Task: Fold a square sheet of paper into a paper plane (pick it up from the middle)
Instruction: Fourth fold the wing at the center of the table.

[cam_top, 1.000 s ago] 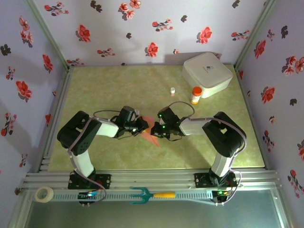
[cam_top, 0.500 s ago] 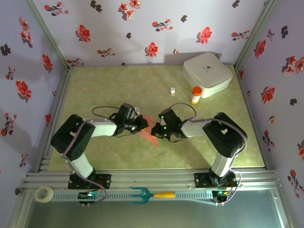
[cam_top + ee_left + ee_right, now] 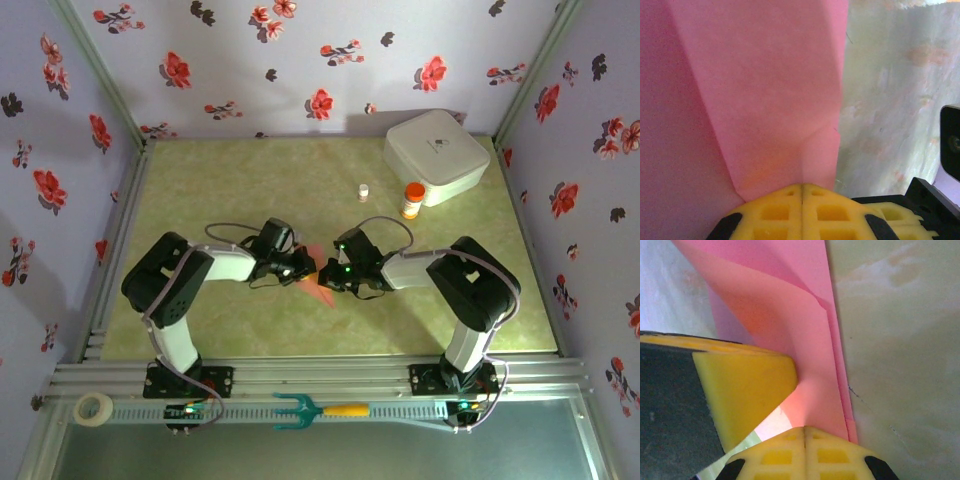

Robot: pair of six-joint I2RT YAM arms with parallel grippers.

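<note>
- Left gripper (image 3: pixel 802 194): jaws closed, pressing on folded pink paper (image 3: pixel 765 90); the sheet runs toward 12 o'clock.
- Right gripper (image 3: pixel 805 436): closed, nipping the same paper's edge.

Pale green marbled table (image 3: pixel 230 180) inside a small booth. Lilac wallpaper with red and dark flowers covers the back wall (image 3: pixel 300 60) at 12 o'clock, the left wall (image 3: pixel 50 200) at 9 o'clock and the right wall (image 3: pixel 590 220) at 3 o'clock. Silver aluminium rails (image 3: pixel 330 375) cross at 6 o'clock. Soft, even light.
</note>
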